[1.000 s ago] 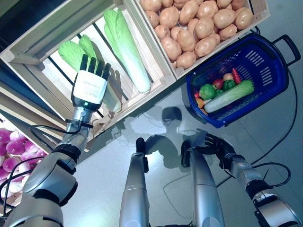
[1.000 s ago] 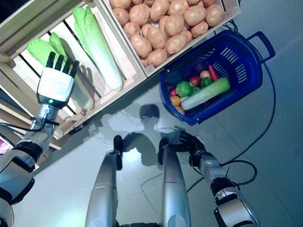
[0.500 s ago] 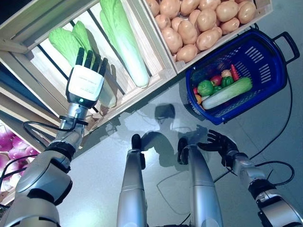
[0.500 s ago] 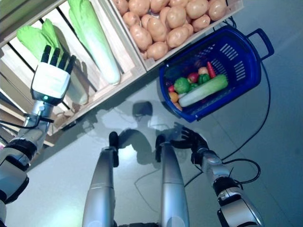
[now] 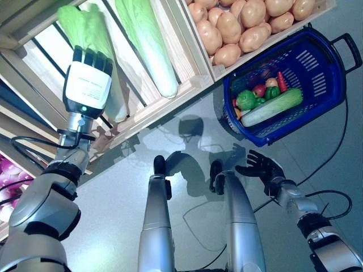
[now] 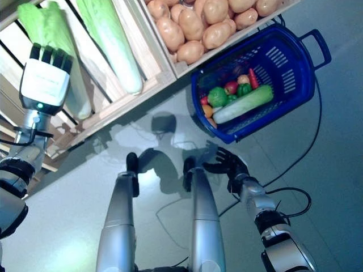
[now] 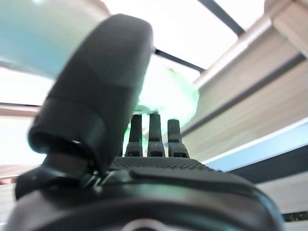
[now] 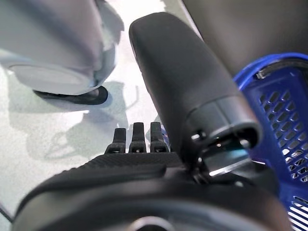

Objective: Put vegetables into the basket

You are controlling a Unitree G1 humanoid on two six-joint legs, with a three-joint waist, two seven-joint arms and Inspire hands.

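Green leafy cabbage (image 5: 91, 34) lay in the slatted wooden crate (image 5: 187, 68); my left robot hand (image 5: 86, 85), fingers straight, had advanced onto it, ungrasped. Blue plastic basket (image 5: 323, 73) waited well apart; right robot hand (image 5: 262, 169) idled open.

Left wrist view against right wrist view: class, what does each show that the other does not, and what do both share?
Only the left wrist view shows the pale green cabbage past the left hand and the wooden crate slats. Only the right wrist view shows the blue basket wall and the grey floor beyond the right hand. Both share a dark hand with straight fingers and a raised thumb, holding nothing.
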